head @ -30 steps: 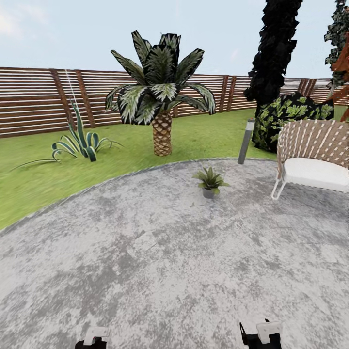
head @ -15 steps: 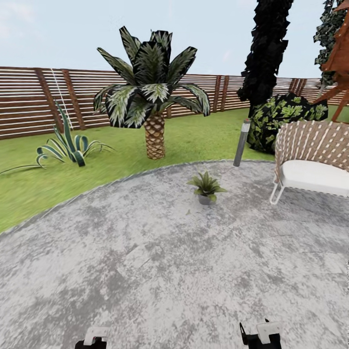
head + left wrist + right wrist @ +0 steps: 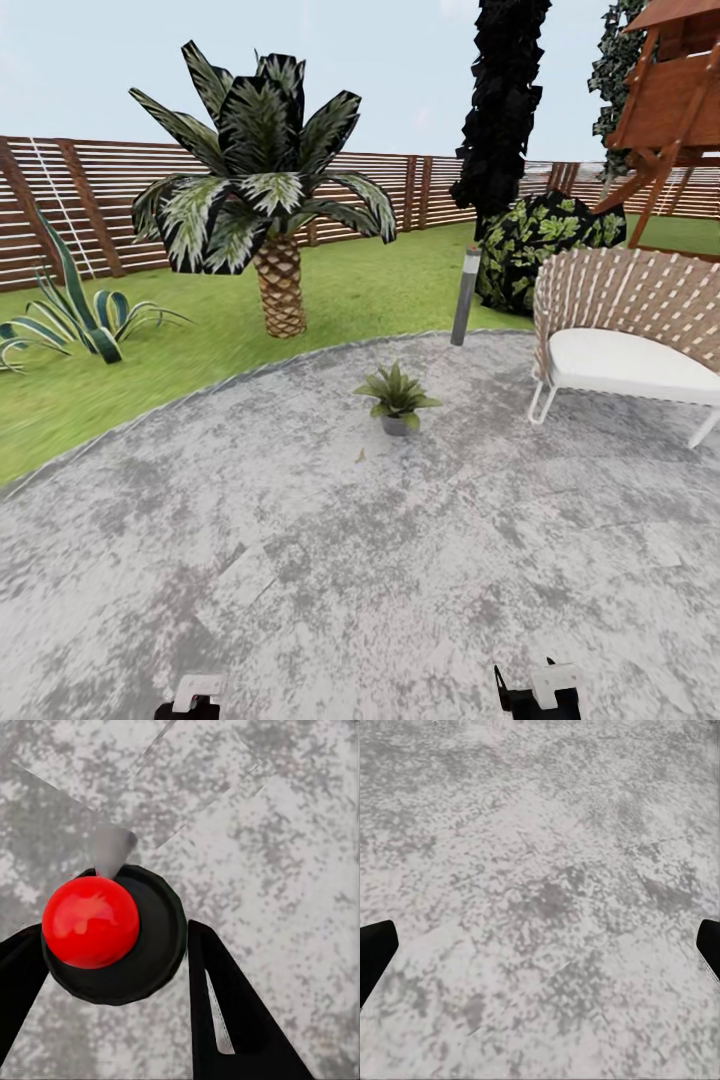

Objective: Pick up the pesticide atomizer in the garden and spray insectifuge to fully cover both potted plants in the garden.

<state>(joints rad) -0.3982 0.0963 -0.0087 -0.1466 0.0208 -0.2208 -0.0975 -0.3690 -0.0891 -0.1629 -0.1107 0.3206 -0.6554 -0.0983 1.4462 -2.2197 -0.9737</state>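
Both arms are hanging low, with just the tops of the left gripper (image 3: 190,700) and right gripper (image 3: 540,692) poking in at 6 o'clock of the head view. In the left wrist view the left gripper (image 3: 112,975) is holding the pesticide atomizer, black and round with a red top, between its black fingers (image 3: 232,1012). The right gripper (image 3: 540,952) is gaping open over bare patio (image 3: 540,870). 1 potted plant (image 3: 396,396) is standing on the patio well ahead of both grippers, around 12 o'clock from them, with the palm (image 3: 262,200) at 11 o'clock behind it on the lawn (image 3: 120,380) and a white chair (image 3: 625,330) at 2 o'clock.
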